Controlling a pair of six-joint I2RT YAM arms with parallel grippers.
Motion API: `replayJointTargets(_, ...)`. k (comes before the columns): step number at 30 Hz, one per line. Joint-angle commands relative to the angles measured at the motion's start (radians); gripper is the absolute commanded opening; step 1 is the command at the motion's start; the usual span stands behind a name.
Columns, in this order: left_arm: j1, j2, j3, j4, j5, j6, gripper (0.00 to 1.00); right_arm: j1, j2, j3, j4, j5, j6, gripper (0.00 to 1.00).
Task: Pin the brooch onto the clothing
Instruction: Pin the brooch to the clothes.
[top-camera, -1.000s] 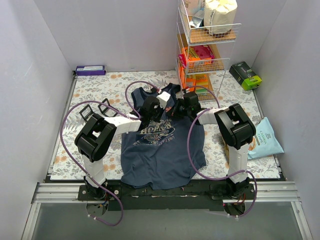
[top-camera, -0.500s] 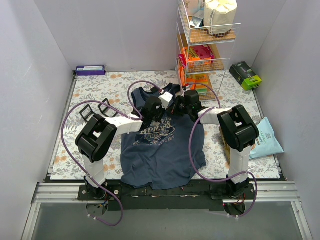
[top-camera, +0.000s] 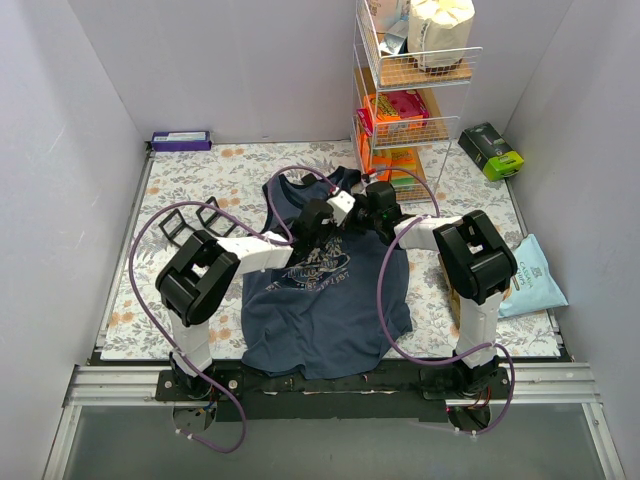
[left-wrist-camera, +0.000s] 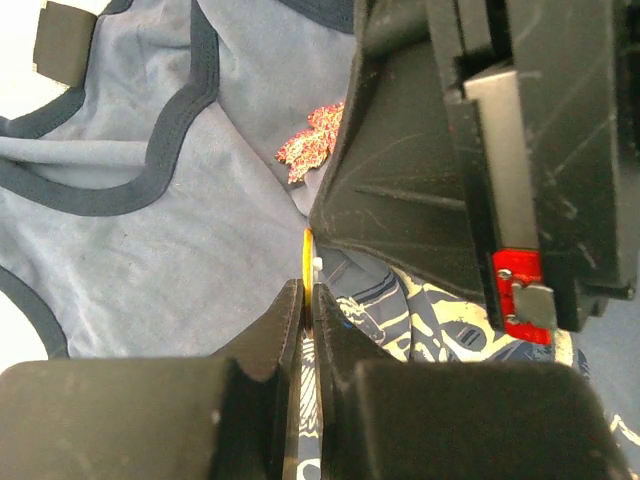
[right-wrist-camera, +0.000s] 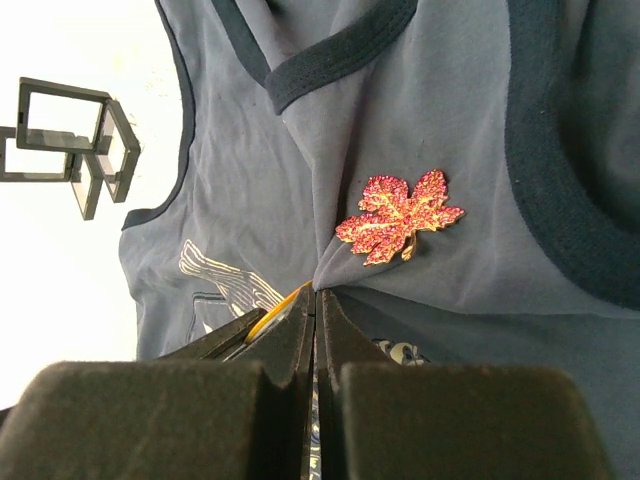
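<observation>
Top view: high, steep downward, far. Wrist views: close over clothing (right-wrist-camera: 250, 200), sharing brooch (right-wrist-camera: 398, 217).

Place: robot lab test cell, staged rather than lived in.
Enclosure: plain pale wall panels (top-camera: 250, 70) boxing in a small tabletop on three sides.
Mounting: metal rail (top-camera: 110, 385) along the near edge, with a black base plate (top-camera: 330, 378) carrying the left arm (top-camera: 200, 280) and right arm (top-camera: 470, 260) side by side.
Wiring: purple cables (top-camera: 135, 290) looping loose from both arms.
Surface: floral cloth (top-camera: 190, 180) spread as a cover.
Props: wire rack (top-camera: 410, 133) stocked with bright packets (top-camera: 398, 106); purple box (top-camera: 181, 140), green box (top-camera: 492, 150) and pale blue pouch (top-camera: 528, 278) set around the edges.
</observation>
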Motion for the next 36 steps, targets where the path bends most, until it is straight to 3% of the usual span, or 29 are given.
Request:
replayJointTargets(1,-0.04,0.011,0.037,-0.007,-0.033,0.033,0.0,0.021,-0.052,0.019,0.034,0.001,0.003,0.01)
replayJointTargets(13,-0.054,0.001,0.048,-0.002,0.039,-0.065,0.0,0.044,-0.03,0.034,0.025,0.013,0.006,0.01)
replayJointTargets(27,-0.034,-0.062,0.014,0.05,-0.096,-0.143,0.0,0.046,-0.027,0.021,0.01,0.028,-0.001,0.01)
replayJointTargets(36,0.032,-0.115,-0.006,0.076,0.022,-0.255,0.0,0.05,-0.011,0.024,0.002,0.036,-0.003,0.01)
